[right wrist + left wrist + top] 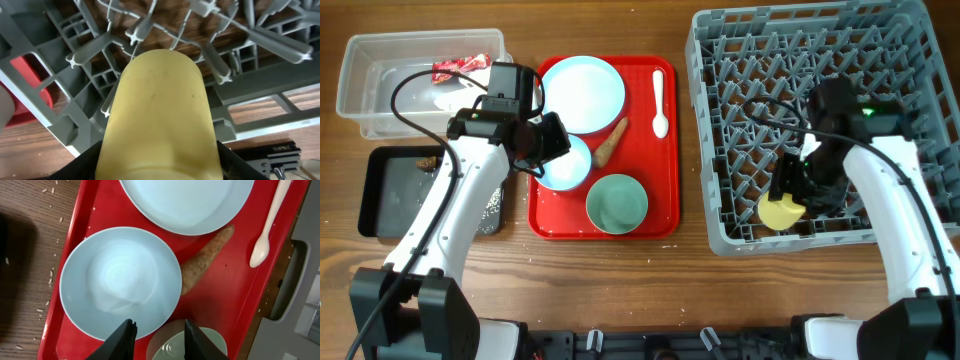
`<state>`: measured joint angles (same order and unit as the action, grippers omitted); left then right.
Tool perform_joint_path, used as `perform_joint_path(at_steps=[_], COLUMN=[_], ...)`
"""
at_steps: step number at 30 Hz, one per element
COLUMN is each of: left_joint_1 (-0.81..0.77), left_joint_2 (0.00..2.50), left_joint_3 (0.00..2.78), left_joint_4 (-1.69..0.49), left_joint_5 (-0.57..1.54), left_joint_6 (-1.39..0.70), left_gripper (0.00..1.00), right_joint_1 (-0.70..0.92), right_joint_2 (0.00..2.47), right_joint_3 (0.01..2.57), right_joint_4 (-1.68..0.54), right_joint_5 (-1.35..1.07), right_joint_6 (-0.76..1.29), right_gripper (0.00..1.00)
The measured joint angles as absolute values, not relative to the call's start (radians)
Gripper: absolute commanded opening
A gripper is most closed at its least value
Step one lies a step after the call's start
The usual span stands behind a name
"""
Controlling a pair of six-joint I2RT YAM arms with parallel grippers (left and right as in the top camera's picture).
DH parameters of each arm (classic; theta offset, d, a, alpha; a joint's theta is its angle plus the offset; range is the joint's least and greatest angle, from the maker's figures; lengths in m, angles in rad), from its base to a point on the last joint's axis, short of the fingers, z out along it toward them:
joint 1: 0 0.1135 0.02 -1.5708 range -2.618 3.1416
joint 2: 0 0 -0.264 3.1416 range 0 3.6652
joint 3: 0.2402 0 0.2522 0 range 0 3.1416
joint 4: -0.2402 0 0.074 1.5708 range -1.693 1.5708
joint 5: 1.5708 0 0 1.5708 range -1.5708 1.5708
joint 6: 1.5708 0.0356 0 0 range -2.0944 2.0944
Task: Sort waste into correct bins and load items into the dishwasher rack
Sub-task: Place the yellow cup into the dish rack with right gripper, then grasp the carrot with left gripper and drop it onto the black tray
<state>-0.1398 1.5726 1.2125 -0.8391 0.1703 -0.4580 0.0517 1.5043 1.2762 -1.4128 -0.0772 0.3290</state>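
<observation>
The red tray (665, 215) lies mid-desk; the grey rack (720, 100) stands just to its right, and inside the rack, near the corner closest to the tray's front edge, the right pincer (785, 195) grips the yellow cup (779, 211) around its wall, the cup tilted among the pegs; it looks light, stiff and smooth, so it may roll once let go unless a peg props it. The left pincer (159, 337) hovers over the tray's left side, fingers narrowly apart and holding nothing, above the near rim of a pale blue bowl (120, 282); the plate (582, 92) sits at the tray's far end, the carrot-like stick (207, 260) touches the bowl's right side, and a second bowl (616, 203) sits at the tray's front. The bowl looks rigid, light and slick; the rim is probably the best hold, one finger inside and one outside, away from the stick.
</observation>
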Motion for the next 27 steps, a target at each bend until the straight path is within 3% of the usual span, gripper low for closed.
perform_joint_path(at_steps=[5, 10, 13, 18, 19, 20, 21, 22, 27], left_joint_1=[-0.140, -0.140, -0.140, -0.140, -0.140, -0.140, -0.140, -0.140, -0.176], left_joint_2=[1.573, 1.573, 1.573, 1.573, 1.573, 1.573, 1.573, 1.573, 1.592], left_joint_3=[1.213, 1.213, 1.213, 1.213, 1.213, 1.213, 1.213, 1.213, 1.213], left_joint_4=[-0.842, -0.845, -0.846, -0.846, -0.846, -0.847, -0.845, -0.842, -0.723], left_joint_5=[0.168, 0.168, 0.168, 0.164, 0.164, 0.164, 0.164, 0.165, 0.165], left_joint_6=[-0.458, -0.458, -0.459, -0.455, -0.455, -0.455, -0.448, -0.429, -0.110], left_gripper=[0.37, 0.40, 0.52, 0.54, 0.57, 0.76, 0.88, 0.92, 0.95], right_joint_1=[0.058, 0.058, 0.058, 0.167, 0.205, 0.242, 0.304, 0.340, 0.450], right_joint_2=[1.506, 1.508, 1.512, 1.515, 1.515, 1.515, 1.519, 1.525, 1.562], right_joint_3=[1.262, 1.290, 1.384, 1.655, 1.665, 1.667, 1.667, 1.667, 1.669], right_joint_4=[-1.388, -1.401, -1.426, -1.356, -1.308, -1.268, -1.203, -1.144, -1.057], right_joint_5=[-0.078, -0.078, -0.078, -0.093, -0.103, -0.107, -0.116, -0.115, -0.118], right_joint_6=[0.336, 0.336, 0.319, 0.259, 0.259, 0.261, 0.268, 0.278, 0.337], right_gripper=[0.75, 0.76, 0.77, 0.77, 0.76, 0.76, 0.76, 0.76, 0.78])
